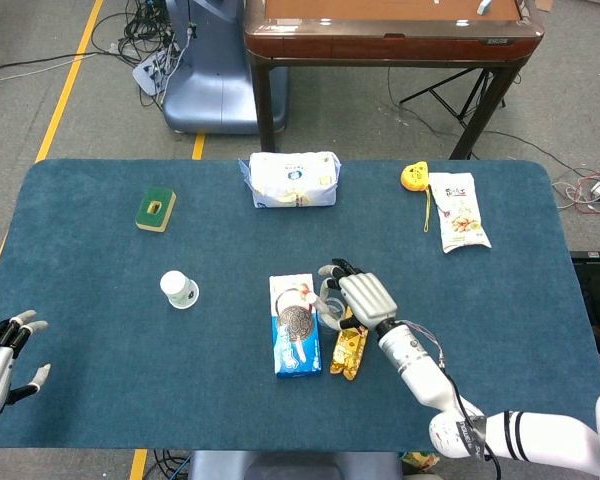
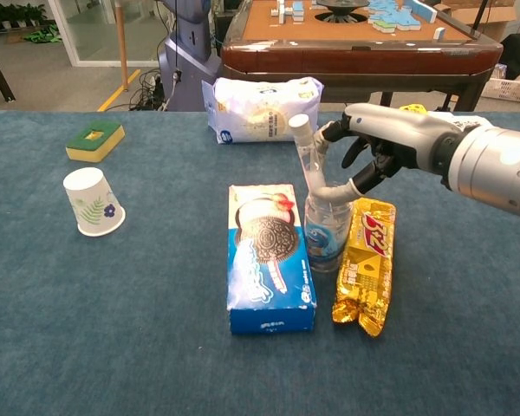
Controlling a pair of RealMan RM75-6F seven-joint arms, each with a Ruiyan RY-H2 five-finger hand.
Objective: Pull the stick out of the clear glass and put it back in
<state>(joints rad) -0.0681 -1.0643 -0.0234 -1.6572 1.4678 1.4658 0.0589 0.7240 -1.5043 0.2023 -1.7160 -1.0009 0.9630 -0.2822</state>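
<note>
- Clear glass (image 2: 328, 232): transparent cylinder, blue label, upright at counter (image 2: 156, 347) centre, between cookie box (image 2: 269, 256) at 9 o'clock and crinkled gold foil packet (image 2: 366, 264) at 3 o'clock
- Stick (image 2: 305, 152): pale slim tube, leaning toward 11 o'clock, foot inside glass
- Right hand (image 2: 377, 143): silver shell, dark fingers (image 2: 336, 192) curled round stick top; whether they clamp it, cannot tell
- Left hand (image 1: 2, 355): fingers apart, holding nothing, at 8 o'clock edge

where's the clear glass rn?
Chest view, table centre: the clear glass stands between the cookie box and gold snack pack, under the right hand.
</note>
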